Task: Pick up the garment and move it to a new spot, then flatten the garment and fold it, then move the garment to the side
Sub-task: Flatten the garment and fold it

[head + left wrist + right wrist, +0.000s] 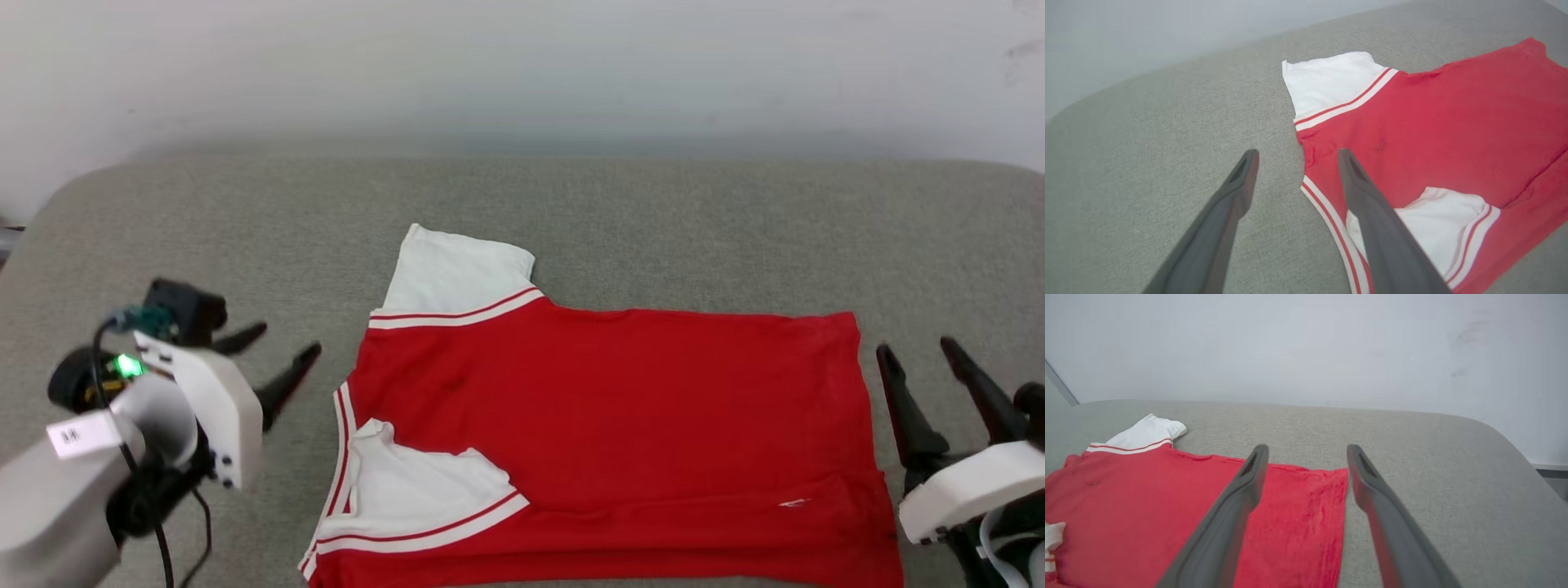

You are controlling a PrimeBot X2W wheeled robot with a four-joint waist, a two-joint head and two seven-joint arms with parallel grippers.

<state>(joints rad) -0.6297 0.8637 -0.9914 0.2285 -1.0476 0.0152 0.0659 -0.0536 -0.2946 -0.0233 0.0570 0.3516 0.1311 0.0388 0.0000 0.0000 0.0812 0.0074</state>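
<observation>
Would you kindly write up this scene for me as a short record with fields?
surface: grey fabric cushion
shirt: red, lying flat, collar end toward the robot's left, hem toward its right
far sleeve: white, spread out on the cushion
near sleeve: white, folded in over the red body
left gripper: open, beside the collar end, holding nothing
right gripper: open, beside the hem, holding nothing

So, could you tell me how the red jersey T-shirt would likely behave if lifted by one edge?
Probably floppy: the red jersey T-shirt lies flat with its near white sleeve folded over the body, so it should drape. It looks thin and light. Pushed on the grey fabric surface, it may bunch.
</observation>
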